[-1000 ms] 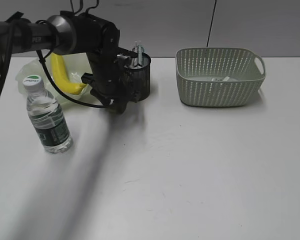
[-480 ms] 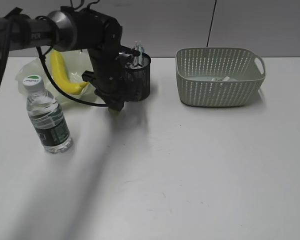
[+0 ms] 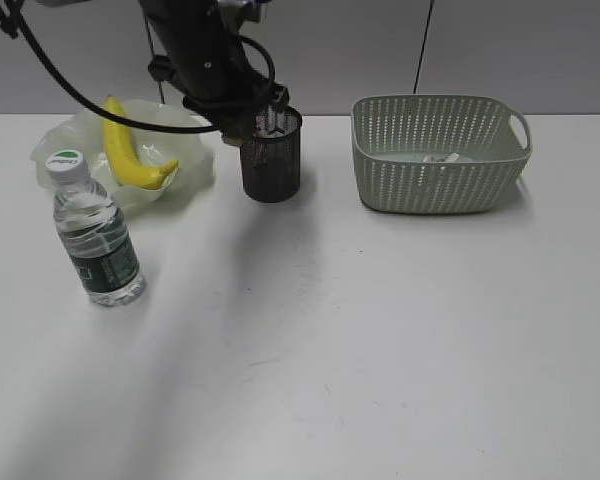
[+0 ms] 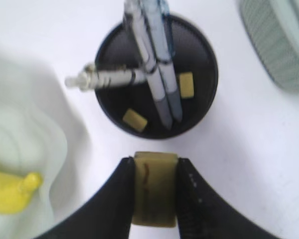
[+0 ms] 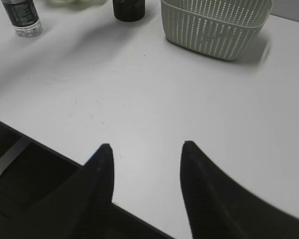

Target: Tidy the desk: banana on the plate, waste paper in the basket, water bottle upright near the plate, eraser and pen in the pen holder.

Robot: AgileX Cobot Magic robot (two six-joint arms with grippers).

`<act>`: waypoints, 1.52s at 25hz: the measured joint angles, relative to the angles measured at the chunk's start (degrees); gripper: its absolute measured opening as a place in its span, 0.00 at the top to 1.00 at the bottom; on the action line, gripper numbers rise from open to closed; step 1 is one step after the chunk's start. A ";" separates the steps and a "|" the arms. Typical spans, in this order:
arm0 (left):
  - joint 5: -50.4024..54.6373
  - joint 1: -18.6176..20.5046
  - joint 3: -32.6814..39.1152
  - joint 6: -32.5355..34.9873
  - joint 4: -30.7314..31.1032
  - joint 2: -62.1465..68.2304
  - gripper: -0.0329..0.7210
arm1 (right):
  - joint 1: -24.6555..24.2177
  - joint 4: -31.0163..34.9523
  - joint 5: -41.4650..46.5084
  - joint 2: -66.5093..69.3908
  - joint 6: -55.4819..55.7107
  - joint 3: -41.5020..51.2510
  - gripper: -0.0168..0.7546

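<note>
My left gripper [image 4: 154, 194] is clamped on a tan eraser [image 4: 154, 188], 1 finger pressed against each of its sides, and I hold it above the desk [image 3: 380, 330] just at the near edge of the pen holder [image 4: 157, 74]. That black mesh cup stands near the far edge of the desk, between the plate [image 3: 130, 160] on its left and the basket [image 3: 438, 152] on its right. Looking down into it, I see 3 pens [image 4: 154, 59] leaning across its mouth and 2 small tan eraser pieces [image 4: 186, 84] on its bottom.

The banana [image 3: 130, 150] lies in the pale-green plate at far left. The water bottle [image 3: 94, 232] stands upright just in front of the plate, cap up. A white scrap of waste paper [image 3: 442, 158] shows faintly through the perforated wall of the basket at far right.

My right gripper [image 5: 145, 169] hangs over the near edge of the desk, well apart from everything, its 2 fingers spread wide and holding nothing.
</note>
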 joint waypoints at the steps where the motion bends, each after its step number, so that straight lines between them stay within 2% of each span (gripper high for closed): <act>1: -1.69 0.00 0.00 0.00 0.00 -0.66 0.71 | 0.00 0.00 0.00 0.00 0.00 0.00 0.52; 9: -17.79 0.00 0.05 0.00 -0.06 -0.58 0.71 | 0.00 0.00 -0.06 0.00 0.00 0.00 0.52; 13: -22.11 0.00 0.05 0.00 -0.06 1.48 0.71 | 0.00 0.00 -0.06 0.00 0.00 0.00 0.52; 19: -22.36 0.10 0.11 0.00 0.33 3.42 0.71 | 0.00 0.00 -0.06 0.00 0.00 0.00 0.52; 21: -22.61 0.23 0.11 0.00 0.52 3.42 0.64 | 0.00 0.00 -0.06 0.00 0.00 0.00 0.52; 24: -22.98 0.46 0.11 0.00 0.63 3.42 0.48 | 0.00 0.00 -0.06 0.00 0.00 0.00 0.52; 27: -23.05 0.57 0.11 0.00 0.63 3.42 0.41 | 0.00 0.00 -0.06 0.00 0.00 0.00 0.52; 33: -21.82 0.57 0.11 0.00 0.63 0.58 0.39 | 0.00 0.00 -0.06 0.00 0.02 0.00 0.52; 38: -15.00 0.52 0.11 0.00 0.58 -7.02 0.39 | 0.00 0.00 -0.06 0.00 0.02 0.00 0.52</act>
